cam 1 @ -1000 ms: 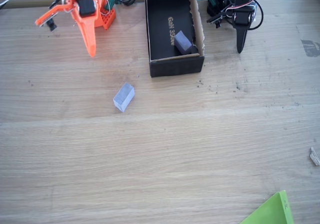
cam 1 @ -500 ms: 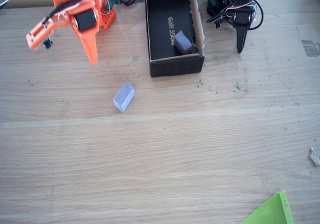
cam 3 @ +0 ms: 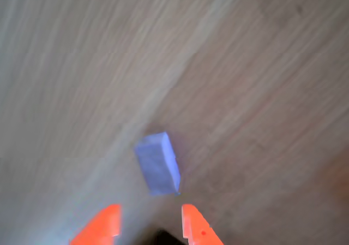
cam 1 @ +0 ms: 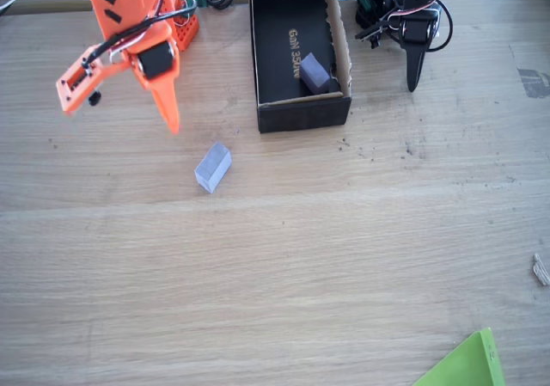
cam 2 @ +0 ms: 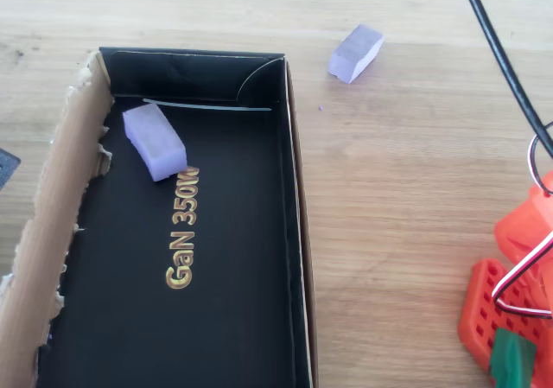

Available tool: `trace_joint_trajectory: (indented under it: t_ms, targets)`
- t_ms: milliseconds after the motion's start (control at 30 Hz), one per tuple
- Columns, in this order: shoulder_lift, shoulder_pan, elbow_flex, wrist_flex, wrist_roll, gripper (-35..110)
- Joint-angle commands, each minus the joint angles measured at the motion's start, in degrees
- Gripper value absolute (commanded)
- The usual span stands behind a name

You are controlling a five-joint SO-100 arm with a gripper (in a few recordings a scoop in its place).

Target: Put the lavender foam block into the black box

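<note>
I've swung the open, empty claw [cam 1: 129,102] out toward the lavender foam block [cam 1: 212,167], which lies on the worktop [cam 1: 344,257] outside the black box [cam 1: 302,111], so I'm nearly lined up to grab.

wrist view blurred, fingers [cam 3: 193,228] cut off (bottom edge), black box [cam 2: 294,258] cropped

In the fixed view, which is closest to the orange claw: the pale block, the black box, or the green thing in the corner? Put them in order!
From the gripper:
1. Lavender foam block, on the table just below and right of it.
2. Black box, farther right, at the top.
3. Green thing, far away in the bottom-right corner.
</note>
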Motion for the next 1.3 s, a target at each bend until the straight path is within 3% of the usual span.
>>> trace_joint_trajectory:
  t_ms: [0, 267, 700, 1267]
  targets:
    - [-0.62, 0.26, -6.06, 4.66, 5.8, 19]
    - [-2.81, 0.0, -8.09, 8.0, 12.39, 21]
    - [-8.44, -2.9, -13.8, 7.65, 9.84, 21]
    - [-18.19, -5.36, -23.99, 10.02, 13.62, 23]
